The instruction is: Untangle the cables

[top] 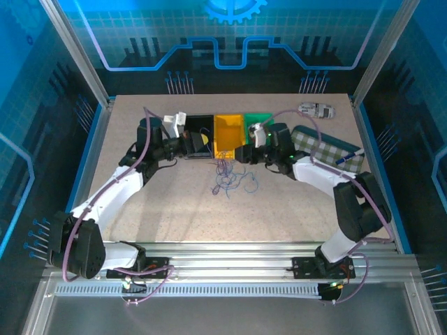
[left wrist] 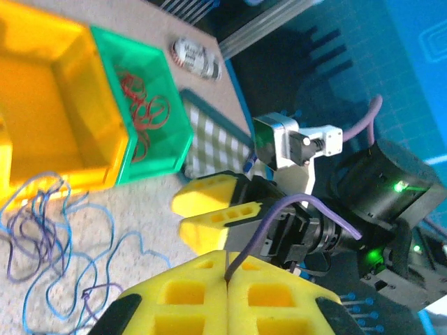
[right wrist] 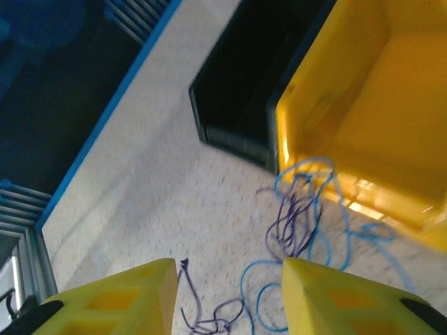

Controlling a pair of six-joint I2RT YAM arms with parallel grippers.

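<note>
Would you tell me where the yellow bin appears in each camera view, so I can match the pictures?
Top external: the yellow bin is mid-row at the far side, between the black bin and the green bin.
Left wrist: top left, next to the green bin.
Right wrist: upper right, next to the black bin.
Shared landmark: the blue and purple cables lying just in front of it.

The left gripper (left wrist: 227,276) and the right gripper (right wrist: 227,286) hang over a speckled beige table (top: 174,209) with a blue rim. Beyond them, a dark back wall (top: 293,42) glows blue, marked with a grid and a gear emblem (top: 235,8). Silver metal posts (top: 77,49) rise to either side. Along the table's near edge run ribbed metal rails (top: 230,255).
</note>
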